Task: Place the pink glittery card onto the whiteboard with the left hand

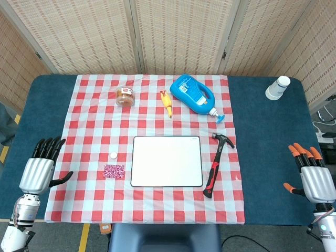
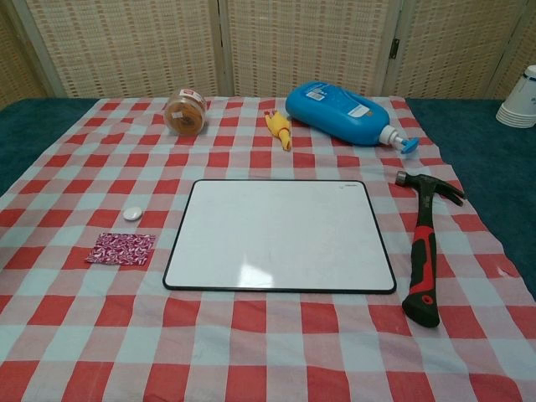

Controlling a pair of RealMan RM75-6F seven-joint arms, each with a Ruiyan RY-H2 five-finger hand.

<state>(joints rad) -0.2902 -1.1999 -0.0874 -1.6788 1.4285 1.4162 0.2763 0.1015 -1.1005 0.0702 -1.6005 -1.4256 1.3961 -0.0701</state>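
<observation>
One pink glittery card (image 1: 114, 171) just left of whiteboard (image 1: 166, 160), seemingly apart.

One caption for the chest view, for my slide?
Pink glittery card lies left of the whiteboard, apart from it; no hand visible.

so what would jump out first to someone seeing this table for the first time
Probably the big white whiteboard lying flat in the middle of the red checked cloth, with the red and black hammer just to its right. Behind it, the bright blue bottle lies on its side. The small pink glittery card sits just left of the board, and the left hand hovers open off the cloth's left edge.
</observation>
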